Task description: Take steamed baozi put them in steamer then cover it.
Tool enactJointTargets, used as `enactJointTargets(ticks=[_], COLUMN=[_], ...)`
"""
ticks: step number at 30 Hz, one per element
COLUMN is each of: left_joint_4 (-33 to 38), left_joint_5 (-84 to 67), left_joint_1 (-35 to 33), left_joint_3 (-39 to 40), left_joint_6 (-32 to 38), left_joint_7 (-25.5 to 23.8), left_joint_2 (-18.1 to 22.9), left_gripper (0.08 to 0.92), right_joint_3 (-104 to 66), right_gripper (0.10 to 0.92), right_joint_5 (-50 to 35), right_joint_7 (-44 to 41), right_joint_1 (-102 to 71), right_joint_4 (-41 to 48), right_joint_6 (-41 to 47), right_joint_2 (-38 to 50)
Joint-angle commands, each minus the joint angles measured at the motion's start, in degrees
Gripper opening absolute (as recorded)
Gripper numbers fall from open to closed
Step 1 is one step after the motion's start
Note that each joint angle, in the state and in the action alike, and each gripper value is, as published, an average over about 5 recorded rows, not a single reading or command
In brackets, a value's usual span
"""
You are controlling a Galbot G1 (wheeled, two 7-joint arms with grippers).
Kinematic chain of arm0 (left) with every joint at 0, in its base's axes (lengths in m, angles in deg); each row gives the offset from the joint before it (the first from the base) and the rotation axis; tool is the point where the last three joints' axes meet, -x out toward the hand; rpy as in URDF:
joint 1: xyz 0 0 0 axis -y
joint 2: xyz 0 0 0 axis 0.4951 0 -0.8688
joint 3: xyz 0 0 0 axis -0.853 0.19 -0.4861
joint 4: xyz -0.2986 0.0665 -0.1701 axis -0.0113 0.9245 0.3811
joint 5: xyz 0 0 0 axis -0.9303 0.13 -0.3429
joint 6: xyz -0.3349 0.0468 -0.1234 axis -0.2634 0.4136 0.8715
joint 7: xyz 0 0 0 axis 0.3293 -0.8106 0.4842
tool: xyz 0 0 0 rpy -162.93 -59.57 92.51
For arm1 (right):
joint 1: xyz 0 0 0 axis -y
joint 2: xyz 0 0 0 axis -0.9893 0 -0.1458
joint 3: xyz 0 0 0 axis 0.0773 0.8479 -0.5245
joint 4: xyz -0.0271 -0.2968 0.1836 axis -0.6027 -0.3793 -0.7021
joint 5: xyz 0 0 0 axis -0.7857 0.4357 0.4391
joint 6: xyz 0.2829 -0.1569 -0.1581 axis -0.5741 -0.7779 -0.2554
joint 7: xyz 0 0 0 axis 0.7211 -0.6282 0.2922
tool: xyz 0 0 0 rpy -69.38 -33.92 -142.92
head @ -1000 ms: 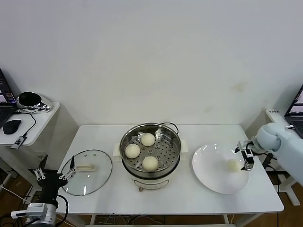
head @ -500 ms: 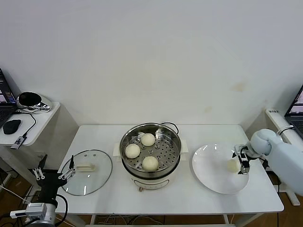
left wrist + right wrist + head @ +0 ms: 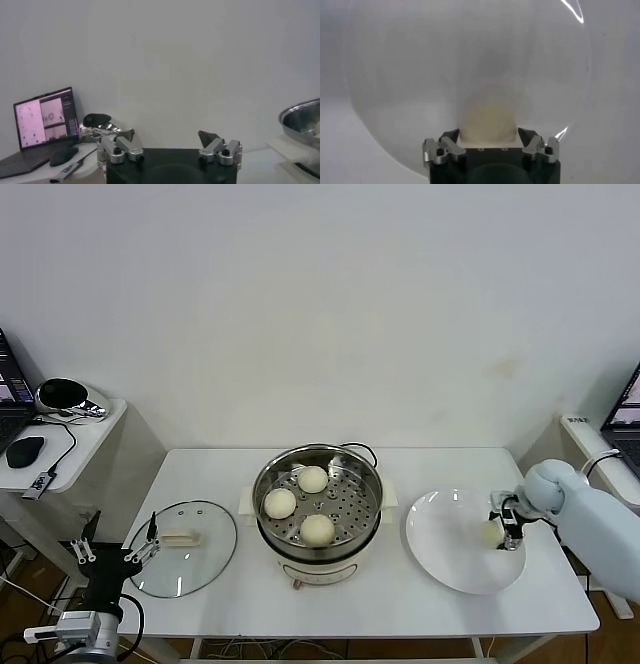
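The steamer (image 3: 262,484) stands at the table's middle with three baozi (image 3: 313,479) on its perforated tray. The fourth baozi (image 3: 490,533) lies on the white plate (image 3: 445,549) at the right. My right gripper (image 3: 505,529) is low over the plate with its fingers open on either side of this baozi (image 3: 487,117), which fills the gap of the gripper (image 3: 488,134) in the right wrist view. The glass cover (image 3: 215,549) lies flat on the table at the left. My left gripper (image 3: 113,549) is parked, open and empty, off the table's left front corner.
A side table with a laptop (image 3: 45,117), mouse and dark object stands at the far left. The steamer's rim (image 3: 302,117) shows in the left wrist view. A dark loop handle sticks out at the back of the steamer. Another laptop sits at the far right edge.
My right gripper has moved a little left and down over the plate, bringing its open fingers around the baozi. The left arm has barely moved.
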Motion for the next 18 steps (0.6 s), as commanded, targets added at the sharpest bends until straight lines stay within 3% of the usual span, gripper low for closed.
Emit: enactJointTargets(ticks=[1, 9, 18], left_joint_4=[0.09, 0.28, 0.06], left_joint_5=[-0.07, -0.17, -0.09], left_joint_1=[-0.09, -0.16, 0.37], left_joint_3=[-0.14, -0.39, 0.55], left_joint_6=[0.06, 0.05, -0.02], left_joint_7=[-0.01, 0.03, 0.01], left_joint_2=[-0.06, -0.21, -0.09], left_gripper=[0.823, 0.823, 0.823], right_joint_3=[0.49, 10.11, 29.88], right_gripper=[0.634, 0.520, 0.529], right_joint_5=[-0.91, -10.53, -28.37], right_joint_7=[-0.36, -1.72, -1.44], right_joint_1=[0.48, 10.18, 35.91], right_joint_4=[-0.54, -9.54, -19.87], right_joint_6=[0.54, 4.61, 11.78], right_joint_2=[0.26, 7.26, 10.36])
